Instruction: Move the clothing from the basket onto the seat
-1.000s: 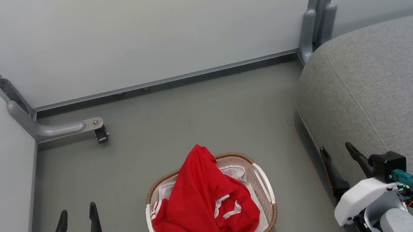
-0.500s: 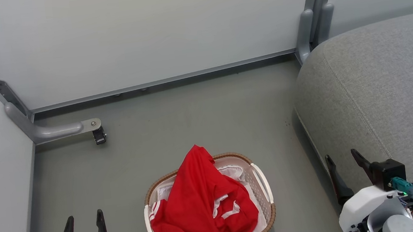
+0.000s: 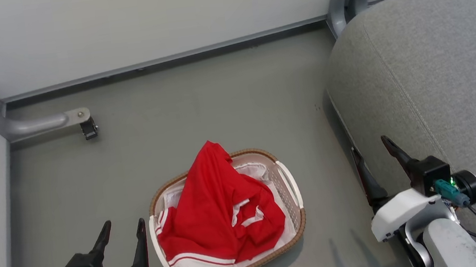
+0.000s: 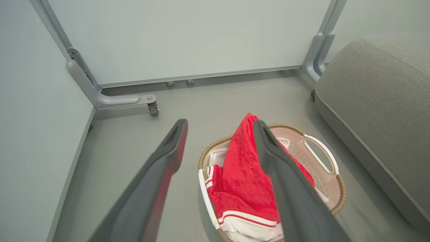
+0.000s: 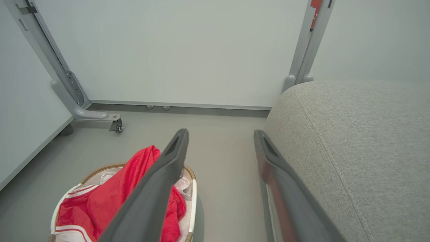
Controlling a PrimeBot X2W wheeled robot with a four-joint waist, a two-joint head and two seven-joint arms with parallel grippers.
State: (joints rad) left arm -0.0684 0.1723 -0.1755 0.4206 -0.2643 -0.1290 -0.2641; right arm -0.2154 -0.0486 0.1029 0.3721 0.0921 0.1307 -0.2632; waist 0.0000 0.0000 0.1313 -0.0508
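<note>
From my head camera, far left of the basket [image 3: 262,152], a grey leg [image 3: 26,126] of the panel [image 3: 140,19] frame reaches onto the floor [image 3: 215,91] and ends in a small dark caster [image 3: 89,129]; its upper part is cut off by the picture's edge. Just left of the basket hangs my left gripper [image 3: 123,223], fingers spread with nothing between them, above the floor and apart from the basket's rim; its green wrist runs off the bottom edge. The basket stands on the floor, and the clothing [image 3: 215,207] lies heaped inside it, one fold peaking above the far rim and a white-striped hem draped at the near left. I cannot tell how many garments are in the heap. A white liner [image 3: 251,170] peeks out behind the red; most of it is covered. The left handle is in plain view beside the cloth, and the right one shows whole. In the left wrist view one finger crosses the heap and hides the basket's near rim, which also runs off the bottom. In the right wrist view a finger covers the basket's right half. Right of the basket, my right gripper [image 3: 369,144] is open and empty, close against the side of the seat [image 3: 436,61]; its left finger sits in the dark shadow at the seat's base, so I cannot tell whether it touches. The seat, well right of the basket, runs off the right edge and holds no red.
</note>
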